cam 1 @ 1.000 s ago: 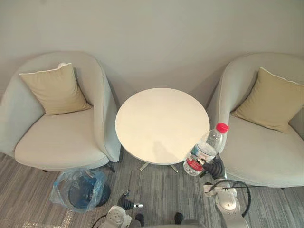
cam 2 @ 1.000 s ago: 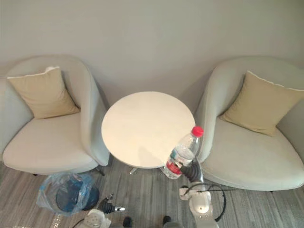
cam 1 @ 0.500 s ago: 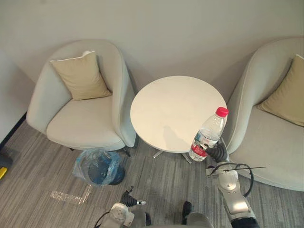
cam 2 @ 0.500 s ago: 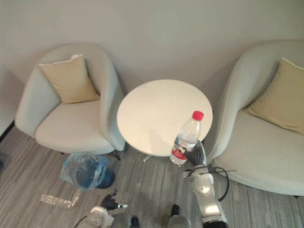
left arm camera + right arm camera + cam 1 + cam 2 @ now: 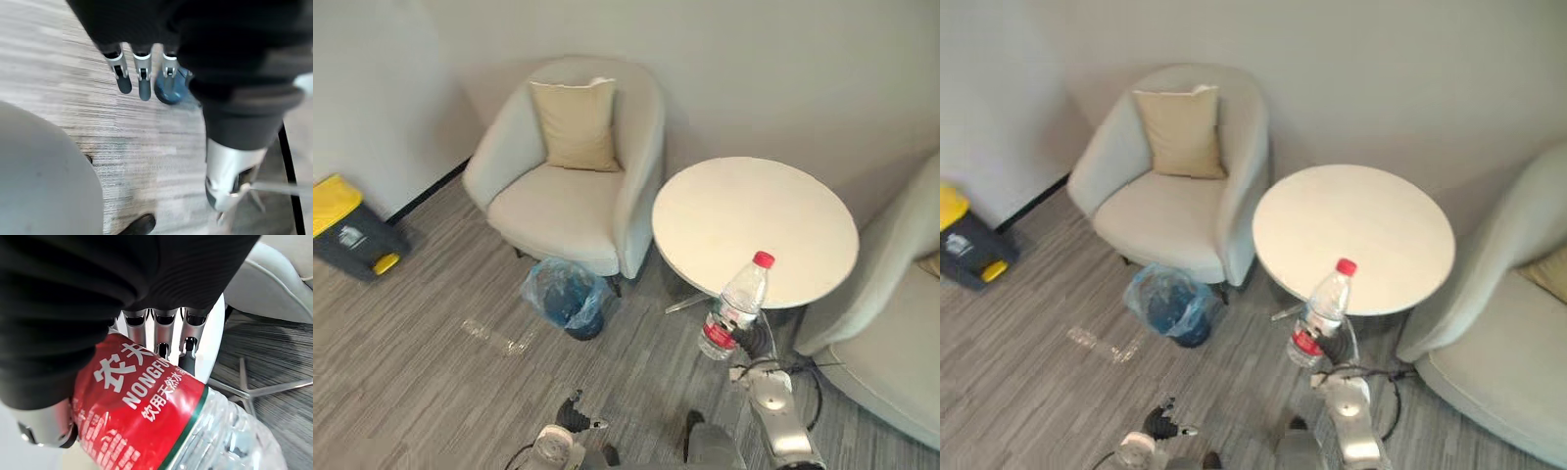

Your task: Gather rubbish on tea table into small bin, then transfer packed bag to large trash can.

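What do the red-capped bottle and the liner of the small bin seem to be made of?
Clear bottle with red cap and red label: likely thin plastic; see-through, ribbed wall, glossy. Blue liner of the small bin: likely thin plastic film; translucent, crinkled, shiny.
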You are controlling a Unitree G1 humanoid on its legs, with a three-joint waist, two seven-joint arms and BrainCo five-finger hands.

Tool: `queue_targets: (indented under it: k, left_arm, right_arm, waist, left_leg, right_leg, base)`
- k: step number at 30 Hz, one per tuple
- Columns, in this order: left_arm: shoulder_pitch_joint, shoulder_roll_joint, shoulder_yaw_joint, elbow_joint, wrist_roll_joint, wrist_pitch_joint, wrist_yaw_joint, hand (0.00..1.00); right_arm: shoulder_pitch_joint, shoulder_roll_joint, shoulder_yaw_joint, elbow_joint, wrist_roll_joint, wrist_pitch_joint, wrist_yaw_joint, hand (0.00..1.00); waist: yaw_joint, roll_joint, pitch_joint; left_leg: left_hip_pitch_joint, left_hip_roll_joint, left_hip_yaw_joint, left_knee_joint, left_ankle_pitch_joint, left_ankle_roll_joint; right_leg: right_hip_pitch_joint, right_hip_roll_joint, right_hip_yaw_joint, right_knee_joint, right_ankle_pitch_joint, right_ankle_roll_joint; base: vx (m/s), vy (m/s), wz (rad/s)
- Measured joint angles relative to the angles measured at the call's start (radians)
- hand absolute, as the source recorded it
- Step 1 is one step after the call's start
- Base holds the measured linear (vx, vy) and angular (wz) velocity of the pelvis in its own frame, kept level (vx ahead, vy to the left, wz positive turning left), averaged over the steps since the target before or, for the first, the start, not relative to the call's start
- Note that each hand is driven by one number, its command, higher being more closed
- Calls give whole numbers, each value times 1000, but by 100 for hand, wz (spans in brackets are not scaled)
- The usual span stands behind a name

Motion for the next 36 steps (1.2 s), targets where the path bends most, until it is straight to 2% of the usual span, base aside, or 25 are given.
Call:
queue_targets:
  k: [2, 5, 7, 9, 10, 12, 15, 16, 17, 18, 19, 20, 21, 23, 25, 27, 28, 29, 30, 31, 32, 33, 34, 35, 36]
  left_arm:
    - [-5, 0, 0, 6, 0, 0, -2, 0]
    - [-10, 0, 3, 5, -1, 0, -2, 0]
    - [-11, 0, 3, 4, -1, 0, -2, 0]
    - [4, -12, 40, -38, -13, 0, -1, 0]
    - [5, -15, 46, -51, -19, 0, 1, 0]
    - [11, -17, 59, -73, -23, 0, 11, 0]
    - [11, -14, 62, -81, -38, 2, 18, 0]
    - [7, -9, 74, -88, -39, 2, 18, 0]
    - [7, -8, 78, -90, -42, 0, 19, 0]
    - [8, -13, 75, -89, -45, 0, 20, 0]
    - [6, -13, 78, -88, -49, 0, 19, 0]
    - [5, -11, 76, -87, -49, 1, 20, 0]
    - [-2, 3, 75, -88, -49, -4, 20, 0]
    - [-5, 6, 75, -86, -48, -2, 20, 0]
    - [-7, 6, 74, -79, -48, -1, 20, 0]
    - [-11, 13, 48, -58, -47, 1, 19, 0]
    - [-12, 21, 27, -50, -47, 0, 19, 0]
    - [-11, 25, 15, -48, -47, 1, 19, 0]
    - [-11, 31, 6, -42, -47, 3, 19, 0]
    - [-11, 33, 4, -40, -47, 5, 19, 0]
    - [-15, 41, 0, -28, -46, 9, 19, 0]
    - [-15, 41, 1, -20, -46, 14, 19, 0]
    - [-15, 41, 1, -18, -47, 14, 19, 0]
    - [-18, 41, 1, -11, -46, 13, 19, 0]
    - [-20, 48, 1, -2, -46, 13, 18, 0]
  right_arm:
    - [17, -7, -6, 0, 0, 2, 0, 100]
    - [41, -6, -8, 0, 0, 10, 4, 100]
    - [46, 1, -6, -2, 1, 10, 8, 100]
    - [50, 28, 1, -22, 3, 8, 12, 100]
    - [48, 31, 1, -22, 3, 8, 12, 100]
    - [59, 44, 16, -56, 5, 7, 17, 100]
    - [67, 52, 15, -63, 4, 1, 16, 100]
    - [51, 60, 9, -54, 4, 1, 14, 100]
    - [47, 60, 7, -47, 4, 4, 11, 100]
    - [48, 48, 1, -40, 4, 4, -1, 100]
    - [40, 40, 3, -21, 4, 5, -3, 100]
    - [37, 39, 6, -9, 4, 8, -4, 100]
    - [36, 38, 22, -5, 3, 13, -3, 100]
    - [33, 37, 39, -5, 0, 13, -1, 100]
    - [27, 37, 48, -5, -1, 13, 0, 100]
    - [20, 38, 53, -4, -14, 13, 6, 100]
    - [21, 38, 56, -4, -27, 14, 10, 100]
    - [22, 37, 63, -1, -34, 14, 12, 100]
    - [21, 36, 83, 2, -36, 14, 18, 100]
    - [21, 37, 90, 2, -36, 14, 22, 100]
    - [12, 36, 108, 8, -37, 13, 27, 100]
    - [-11, 29, 121, 42, -37, 12, 31, 100]
    - [-20, 28, 122, 55, -37, 12, 33, 100]
    - [-41, 27, 121, 86, -37, 13, 34, 100]
    - [-45, 27, 120, 97, -36, 13, 34, 100]
  waist:
    - [-8, -3, 0]
    - [0, -7, -5]
    - [0, -7, -5]
    - [19, -9, -5]
    - [25, -11, -4]
    - [47, -15, 0]
    - [58, -35, 6]
    - [62, -35, 18]
    - [66, -32, 23]
    - [69, -11, 23]
    - [71, -12, 30]
    - [71, -16, 30]
    - [73, -35, 38]
    - [76, -39, 36]
    - [76, -40, 35]
    - [69, -45, 35]
    - [65, -47, 36]
    - [60, -51, 38]
    - [52, -59, 33]
    - [51, -60, 32]
    - [51, -64, 29]
    - [43, -57, 28]
    - [43, -54, 27]
    - [43, -48, 30]
    - [43, -56, 25]
  left_leg:
    - [-33, -17, -62, -1, 20, 2]
    - [-59, -33, -144, 21, 36, -7]
    - [-72, -26, -128, 59, 33, -12]
    - [-139, -3, -29, 213, -6, -16]
    - [-158, 4, -1, 252, -9, -15]
    - [-211, 40, 132, 378, -10, -13]
    - [-219, 39, 165, 395, -10, -13]
    - [-245, 39, 166, 422, -51, 13]
    - [-250, 44, 160, 393, -62, 19]
    - [-246, 66, 134, 263, -19, 7]
    - [-222, 69, 152, 229, 23, 12]
    - [-209, 60, 161, 215, 23, 12]
    - [-201, 39, 177, 218, -2, 21]
    - [-206, 36, 210, 246, -31, 43]
    - [-194, 32, 235, 256, -58, 50]
    - [-127, 8, 271, 210, -83, 64]
    - [-85, -2, 279, 181, -83, 67]
    - [-47, -5, 283, 164, -80, 74]
    - [-5, -5, 289, 148, -85, 79]
    - [7, -5, 292, 139, -85, 79]
    - [42, -2, 293, 107, -83, 80]
    - [67, 21, 294, 94, -81, 78]
    - [74, 30, 292, 90, -81, 78]
    - [92, 51, 286, 77, -78, 73]
    - [97, 49, 271, 74, -75, 65]
  right_leg:
    - [-3, 10, 11, 17, -26, -9]
    - [26, -5, -53, 37, -35, -51]
    - [73, -6, -78, 15, -30, -56]
    - [116, -5, -108, -8, -33, -61]
    - [122, -5, -116, -9, -34, -63]
    - [180, -8, -144, -36, -46, -83]
    - [225, -16, -149, -93, -61, -100]
    - [238, -20, -153, -113, -57, -93]
    - [239, -22, -152, -111, -58, -93]
    - [239, -16, -147, -101, -72, -70]
    - [239, -21, -129, -88, -85, -56]
    - [240, -27, -117, -84, -88, -55]
    - [238, -46, -81, -98, -88, -46]
    - [233, -58, -45, -92, -86, -39]
    - [217, -69, -12, -57, -89, -33]
    - [121, -87, 51, 172, -82, -2]
    - [76, -90, 71, 297, -52, 37]
    - [37, -89, 82, 394, -18, 47]
    - [3, -87, 75, 489, -28, 30]
    - [-11, -87, 69, 506, -43, 20]
    - [-48, -78, 31, 513, -92, -15]
    - [-73, -47, -14, 445, -117, -46]
    - [-80, -33, -28, 413, -120, -51]
    - [-99, 0, -61, 298, -112, -68]
    - [-102, 25, -67, 120, -23, -79]
  base:
    - [103, -92, 123]
    - [155, -77, 114]
    - [227, -12, 102]
    - [127, 56, 75]
    - [90, 4, 49]
    - [80, 15, 53]
    - [51, 40, 37]
    - [6, 45, 24]
    - [31, 130, 13]
    - [38, 140, -10]
    - [56, 168, -17]
    - [78, 200, -30]
    - [87, 188, -27]
    - [127, 162, -42]
    - [122, 146, -49]
    - [180, 200, -50]
    - [201, 151, -25]
    - [219, 85, -13]
    - [231, 62, -9]
    - [240, 14, -10]
    - [242, -30, -8]
    - [245, -51, -6]
    - [258, -80, 2]
    - [252, -97, 14]
    - [255, -104, 19]
